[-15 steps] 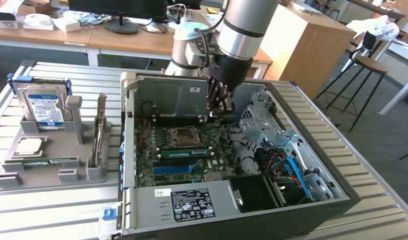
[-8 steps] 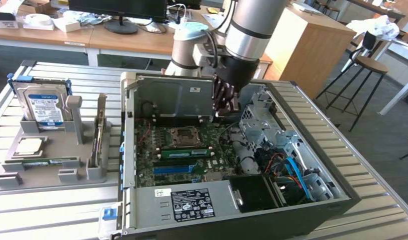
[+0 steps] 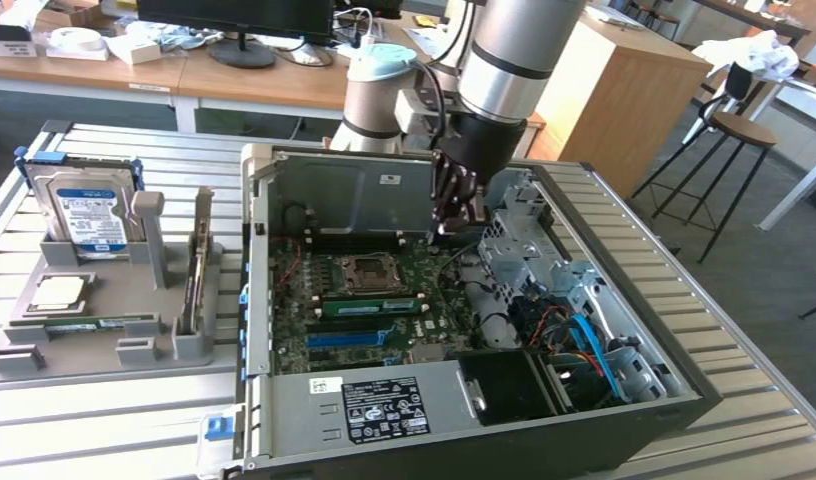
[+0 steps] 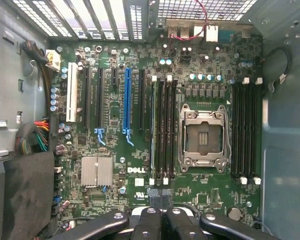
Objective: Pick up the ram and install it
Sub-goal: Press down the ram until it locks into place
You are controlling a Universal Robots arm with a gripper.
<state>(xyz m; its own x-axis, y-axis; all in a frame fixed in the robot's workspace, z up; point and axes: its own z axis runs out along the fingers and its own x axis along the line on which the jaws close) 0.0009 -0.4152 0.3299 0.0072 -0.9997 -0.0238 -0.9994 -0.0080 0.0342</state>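
While the end effector [image 3: 448, 226] hovers closed and empty — the ram [image 3: 375, 302] sits in the motherboard [image 3: 291, 303].

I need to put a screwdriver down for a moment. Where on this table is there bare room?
Bare table slats lie in front of the grey fixture, and a strip runs along the computer case on the exterior view's right. Inside the case is crowded: motherboard, cables, gripper above.

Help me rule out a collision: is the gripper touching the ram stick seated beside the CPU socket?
Apart. The exterior view shows the gripper up near the case's rear wall, with a plain gap between it and the ram stick.
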